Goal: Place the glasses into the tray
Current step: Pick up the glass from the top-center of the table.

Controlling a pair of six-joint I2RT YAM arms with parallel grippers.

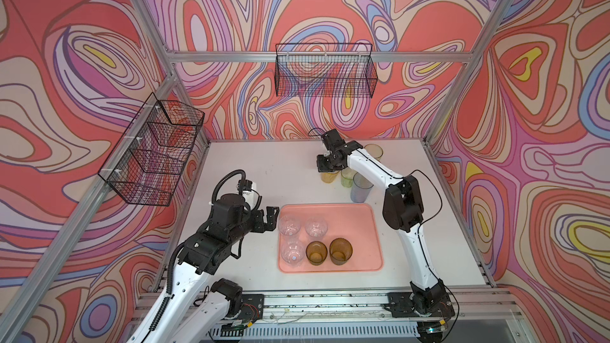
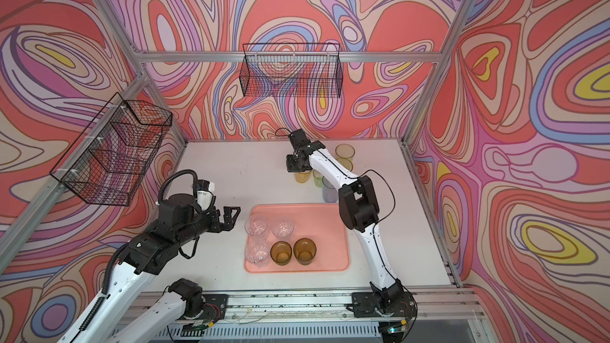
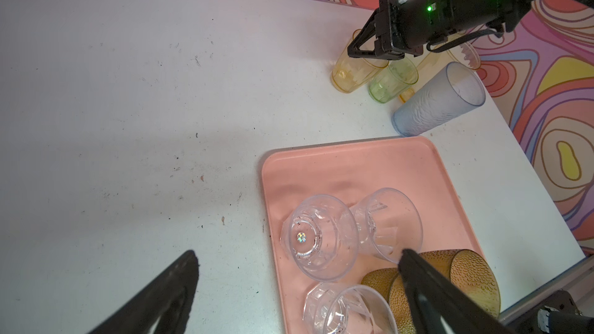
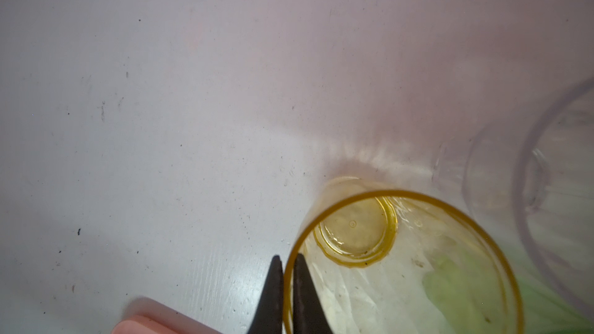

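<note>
My right end effector pinches the rim wall of the yellow tumbler, one finger inside, one outside; the tumbler stands upright on the bench at its far side. The tray lies back toward my base from it, its right end bare. My left end effector hangs spread beside the tray's left edge, well apart from this tumbler.

In a top view my right arm covers part of the green glass and the far amber glass. On the right wrist camera the yellow glass runs off the frame; beside it a blurred pale glass, possibly the blue-grey one, is cut off too.
</note>
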